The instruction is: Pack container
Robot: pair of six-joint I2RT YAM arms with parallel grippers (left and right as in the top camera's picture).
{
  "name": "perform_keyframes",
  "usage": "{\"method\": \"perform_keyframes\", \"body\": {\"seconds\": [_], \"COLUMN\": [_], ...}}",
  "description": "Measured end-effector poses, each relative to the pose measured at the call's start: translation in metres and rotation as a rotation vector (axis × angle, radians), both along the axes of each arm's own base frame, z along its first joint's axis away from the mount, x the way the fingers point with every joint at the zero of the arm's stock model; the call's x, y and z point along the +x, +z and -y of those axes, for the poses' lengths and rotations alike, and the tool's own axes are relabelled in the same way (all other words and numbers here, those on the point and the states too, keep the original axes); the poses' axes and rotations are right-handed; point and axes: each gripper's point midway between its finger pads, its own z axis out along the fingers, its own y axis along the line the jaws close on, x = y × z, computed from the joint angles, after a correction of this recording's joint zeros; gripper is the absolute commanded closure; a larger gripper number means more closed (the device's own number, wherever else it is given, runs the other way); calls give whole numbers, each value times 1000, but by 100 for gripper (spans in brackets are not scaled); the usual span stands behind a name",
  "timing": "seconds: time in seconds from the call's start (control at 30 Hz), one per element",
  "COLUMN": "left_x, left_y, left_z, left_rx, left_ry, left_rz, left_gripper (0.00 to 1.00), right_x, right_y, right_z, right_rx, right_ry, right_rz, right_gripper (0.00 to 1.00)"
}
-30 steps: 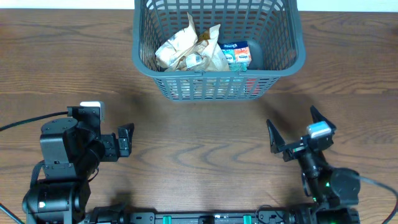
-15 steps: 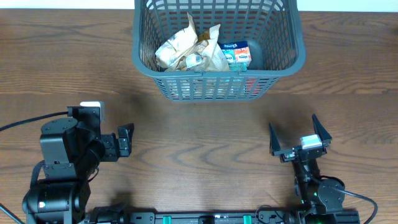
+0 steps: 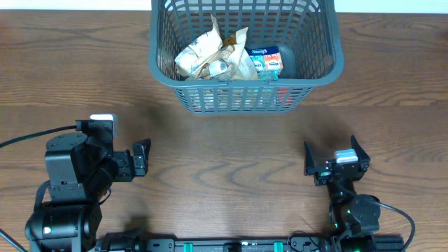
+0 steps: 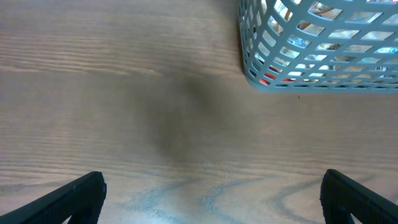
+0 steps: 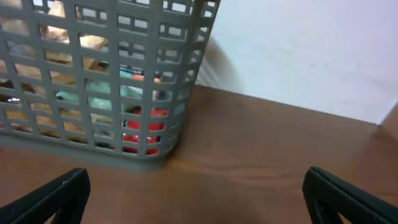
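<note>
The dark grey lattice container (image 3: 336,66) stands at the back middle of the table and holds several snack packets (image 3: 217,56). It also shows in the left wrist view (image 4: 249,59) and in the right wrist view (image 5: 186,93). My left gripper (image 3: 142,156) rests near the front left, open and empty (image 4: 211,199). My right gripper (image 3: 334,155) sits near the front right, open and empty (image 5: 193,199), well short of the container.
Bare wooden table (image 3: 231,147) lies between the grippers and the container. A white wall (image 5: 311,50) rises behind the table's far edge in the right wrist view.
My right arm has drawn back toward the front edge and turned slightly. The left arm and the container have not moved.
</note>
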Motion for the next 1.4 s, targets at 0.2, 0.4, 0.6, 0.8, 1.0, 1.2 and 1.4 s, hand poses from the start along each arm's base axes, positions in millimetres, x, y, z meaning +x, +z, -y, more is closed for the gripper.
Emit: {"method": "perform_keyframes", "body": {"seconds": [0.2, 0.4, 0.6, 0.8, 1.0, 1.2, 1.4], "left_x": [0, 0, 0, 0, 0, 0, 0], "left_y": [0, 0, 0, 0, 0, 0, 0], "left_z": [0, 0, 0, 0, 0, 0, 0], "left_rx": [0, 0, 0, 0, 0, 0, 0], "left_ry": [0, 0, 0, 0, 0, 0, 0], "left_rz": [0, 0, 0, 0, 0, 0, 0], "left_gripper": [1, 1, 1, 1, 1, 1, 1], "right_x": [0, 0, 1, 1, 0, 0, 0], "right_y": [0, 1, 1, 2, 3, 4, 4], "right_z": [1, 4, 9, 14, 30, 38, 38], "right_rx": [9, 43, 94, 132, 199, 220, 223], "right_ry": [-6, -29, -59, -89, -168, -209, -210], "right_rz": [0, 0, 0, 3, 13, 20, 20], "right_gripper": [1, 1, 1, 1, 1, 1, 1]}}
